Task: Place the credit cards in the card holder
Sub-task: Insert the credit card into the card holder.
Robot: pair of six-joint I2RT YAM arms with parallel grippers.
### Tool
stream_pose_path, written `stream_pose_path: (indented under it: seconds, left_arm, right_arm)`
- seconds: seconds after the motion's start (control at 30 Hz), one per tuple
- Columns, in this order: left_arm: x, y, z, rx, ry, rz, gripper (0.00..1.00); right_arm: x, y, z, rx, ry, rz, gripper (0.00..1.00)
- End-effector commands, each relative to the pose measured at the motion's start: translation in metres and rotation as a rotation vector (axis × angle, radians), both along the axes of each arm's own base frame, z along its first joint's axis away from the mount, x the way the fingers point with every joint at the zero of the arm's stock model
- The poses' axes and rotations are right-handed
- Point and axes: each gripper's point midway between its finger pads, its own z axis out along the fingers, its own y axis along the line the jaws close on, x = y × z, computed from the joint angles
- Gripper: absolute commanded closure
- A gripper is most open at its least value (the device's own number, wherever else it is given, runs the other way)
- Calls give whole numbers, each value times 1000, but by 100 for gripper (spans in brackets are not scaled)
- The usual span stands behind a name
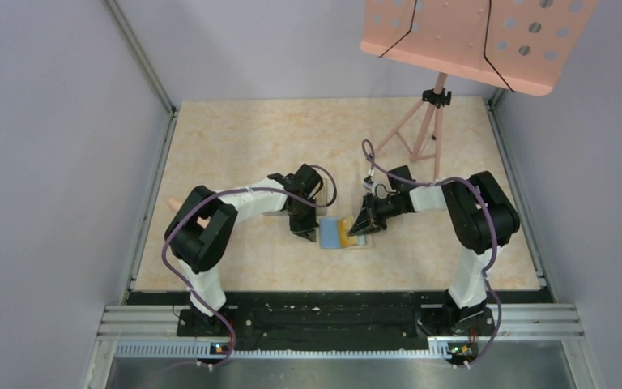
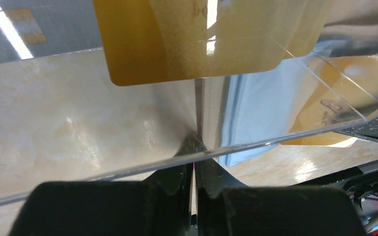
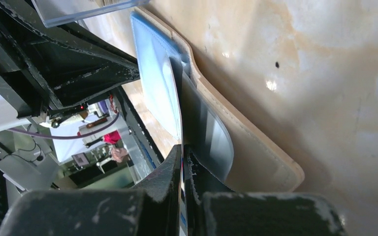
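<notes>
Open wallet (image 1: 330, 232) on bench (image 1: 251, 146), right pincer (image 3: 182, 150) clamped on pale card (image 3: 206, 137) against its blue lining, left pincer (image 2: 195, 165) shut at wallet's tan edge, yellow card (image 2: 187, 44) beyond.

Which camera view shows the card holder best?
Right wrist view: the card holder is close, its blue lining and tan edge clear. Top view shows it small, lying open. Left wrist view shows only a blue patch through the clear plastic box.
</notes>
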Motion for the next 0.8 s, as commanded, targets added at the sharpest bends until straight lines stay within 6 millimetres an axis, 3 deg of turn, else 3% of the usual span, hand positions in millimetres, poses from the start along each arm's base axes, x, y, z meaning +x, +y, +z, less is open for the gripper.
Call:
stream_pose_path:
  seconds: [0.0, 0.77]
  left_arm:
    - [-2, 3, -21, 48, 18, -18, 92]
    - [-4, 1, -26, 64, 40, -44, 94]
  right_arm:
    - [9, 8, -3, -10, -53, 30, 100]
    - [28, -4, -5, -150, -133, 103, 100]
